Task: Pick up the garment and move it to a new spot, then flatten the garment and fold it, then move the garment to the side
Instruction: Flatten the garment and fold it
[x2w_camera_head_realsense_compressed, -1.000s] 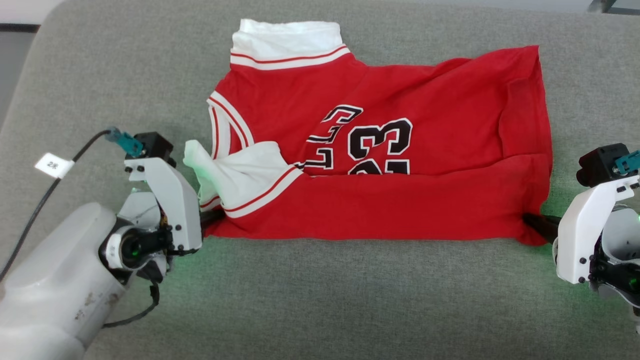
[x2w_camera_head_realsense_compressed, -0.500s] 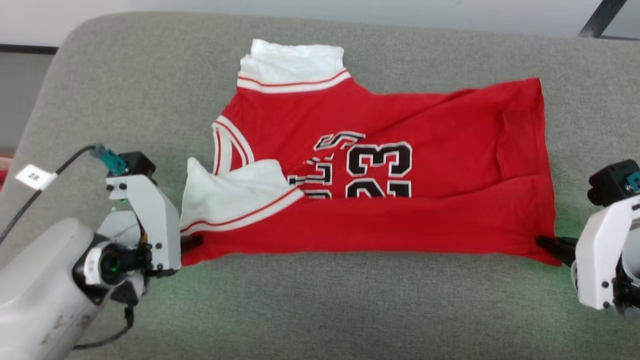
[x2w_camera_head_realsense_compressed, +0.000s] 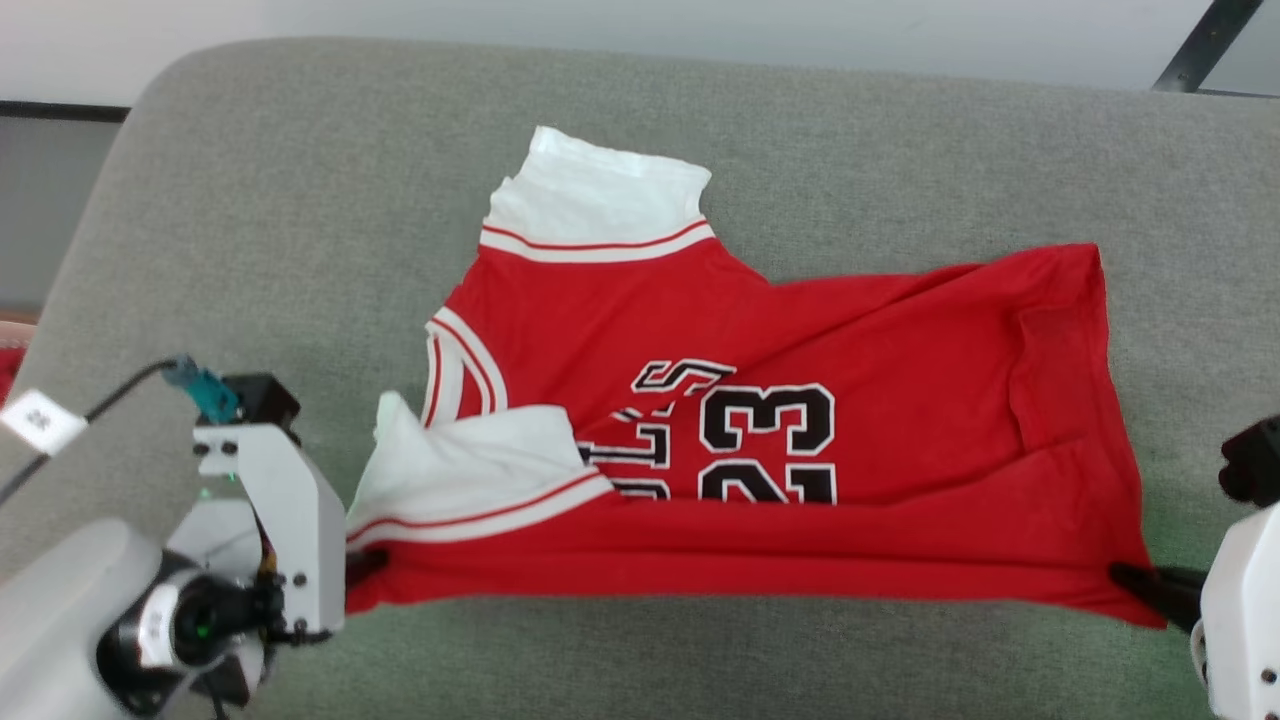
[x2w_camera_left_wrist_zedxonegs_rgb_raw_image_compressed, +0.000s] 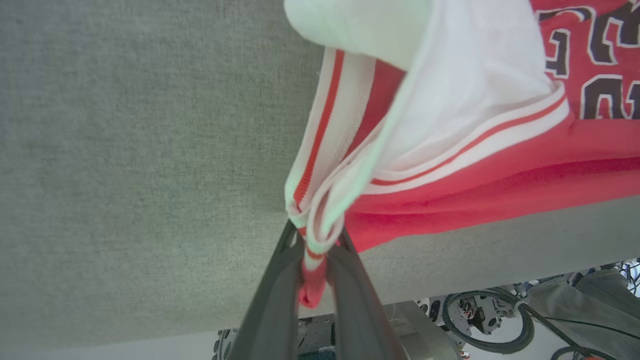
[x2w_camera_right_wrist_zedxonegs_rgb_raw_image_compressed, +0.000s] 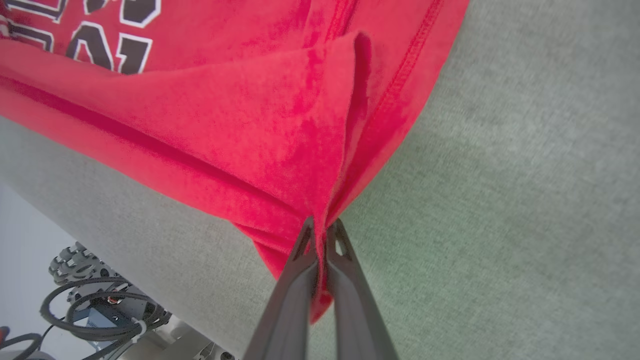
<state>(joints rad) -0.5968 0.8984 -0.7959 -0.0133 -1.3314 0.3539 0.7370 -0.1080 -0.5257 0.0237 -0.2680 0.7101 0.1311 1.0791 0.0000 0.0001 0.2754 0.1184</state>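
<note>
Head view: at the near left, the left gripper (x2w_camera_head_realsense_compressed: 362, 572) is pinching the near-left corner of the garment (x2w_camera_head_realsense_compressed: 800, 330), where a white sleeve (x2w_camera_head_realsense_compressed: 470, 470) is bunching up. At the near right, the right gripper (x2w_camera_head_realsense_compressed: 1128, 578) is clamping the red hem corner. Both pairs of fingers are pressing shut on cloth. Between them the near edge is stretching taut, folding over the lower chest print. The garment is lying across the grey cushion (x2w_camera_head_realsense_compressed: 250, 220), its number (x2w_camera_head_realsense_compressed: 765, 420) facing up and the far sleeve (x2w_camera_head_realsense_compressed: 600, 195) pointing away.
</note>
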